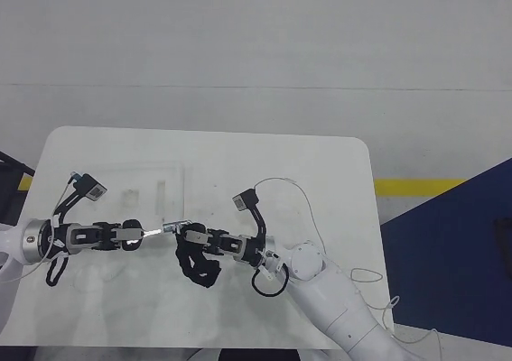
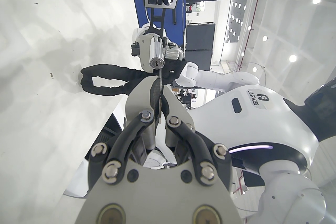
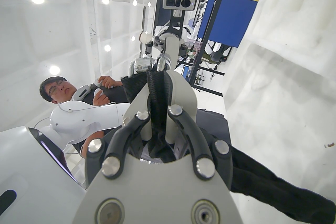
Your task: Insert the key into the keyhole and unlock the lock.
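Note:
My left gripper (image 2: 157,83) is shut on a flat silver key (image 2: 159,93), whose blade points at the lock. The lock is a chrome cylinder (image 2: 156,57) with its keyhole (image 2: 156,62) facing the key. The key tip lies just off the keyhole, at the rim of the cylinder's face. My right gripper (image 3: 157,75) is shut on the lock's black fabric-covered cable (image 3: 157,93), and the chrome body (image 3: 140,66) sticks out past its fingertips. From above, left gripper (image 1: 140,234), key (image 1: 153,232), lock (image 1: 176,225) and right gripper (image 1: 186,236) line up at mid-table.
The black cable loop (image 1: 200,268) hangs onto the white table (image 1: 328,171) below the right gripper. A white foam tray (image 1: 152,185) with recesses lies just behind the two grippers. A blue cabinet (image 1: 481,262) stands off the table's right side.

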Controlling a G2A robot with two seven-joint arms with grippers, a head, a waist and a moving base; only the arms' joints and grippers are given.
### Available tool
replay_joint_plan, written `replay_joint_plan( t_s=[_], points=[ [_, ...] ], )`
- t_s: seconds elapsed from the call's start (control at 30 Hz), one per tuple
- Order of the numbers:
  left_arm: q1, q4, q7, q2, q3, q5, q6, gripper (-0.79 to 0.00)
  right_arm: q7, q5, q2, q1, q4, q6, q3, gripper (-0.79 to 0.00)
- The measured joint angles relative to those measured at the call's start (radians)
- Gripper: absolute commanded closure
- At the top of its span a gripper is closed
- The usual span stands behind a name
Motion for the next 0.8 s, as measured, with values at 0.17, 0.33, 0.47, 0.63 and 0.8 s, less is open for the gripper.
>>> replay_joint_plan(
  t_s=[0.17, 0.33, 0.47, 0.63, 0.8],
  points=[
    [0.0, -0.005, 0.002, 0.001, 0.001, 0.006, 0.005, 0.0, 0.0, 0.001, 0.002, 0.0, -0.003, -0.001, 0.0, 0.0],
    [-0.001, -0.006, 0.008, 0.003, 0.001, 0.009, 0.01, 0.0, 0.002, 0.006, 0.003, 0.0, -0.005, 0.0, -0.002, 0.0],
    [-0.002, -0.006, 0.012, 0.003, 0.004, 0.015, 0.012, 0.0, 0.008, 0.008, 0.004, 0.001, -0.006, 0.001, -0.005, 0.0],
    [-0.003, -0.012, 0.019, 0.004, 0.009, 0.024, 0.007, 0.0, 0.011, 0.009, 0.004, 0.002, -0.005, 0.0, -0.008, 0.0],
    [0.0, -0.015, 0.023, 0.004, 0.013, 0.029, 0.004, 0.0, 0.012, 0.011, 0.005, 0.003, -0.003, -0.003, -0.01, 0.0]
  ],
)
